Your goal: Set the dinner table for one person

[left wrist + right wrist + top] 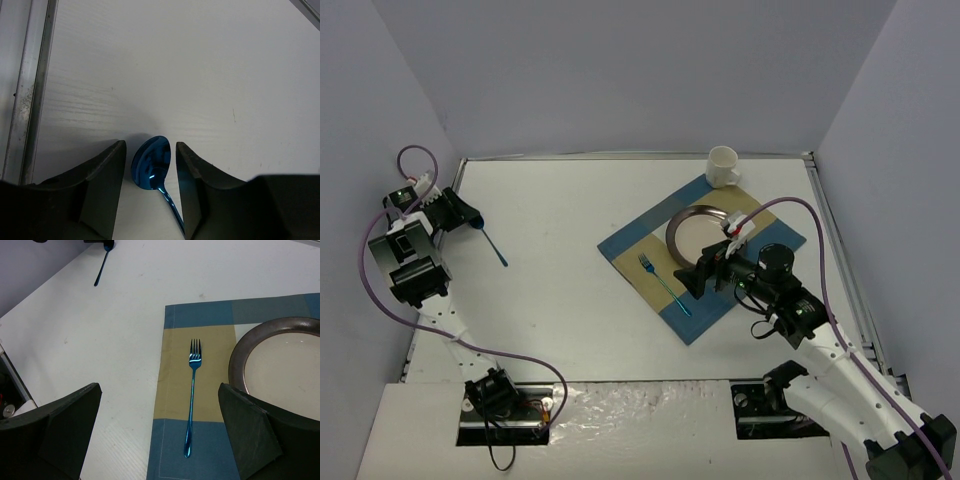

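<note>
The white dinner table [570, 220] carries a blue-and-tan checked placemat [630, 247] at the right. On the placemat stand a dark-rimmed plate [695, 235] and a blue fork [663, 283]. A white mug [722, 166] stands behind the placemat. A blue spoon [493, 244] lies at the far left. My left gripper [468, 214] is open and its fingers straddle the spoon's bowl [151, 162] on the table with small gaps either side. My right gripper [700, 276] is wide open above the placemat, with the fork [192, 390] lying between its fingers and the plate [280, 370] to its right.
Lavender-grey walls close in the table on the left, back and right. A metal rail [27, 90] runs along the table's left edge close to the left gripper. The spoon also shows far off in the right wrist view [101, 267].
</note>
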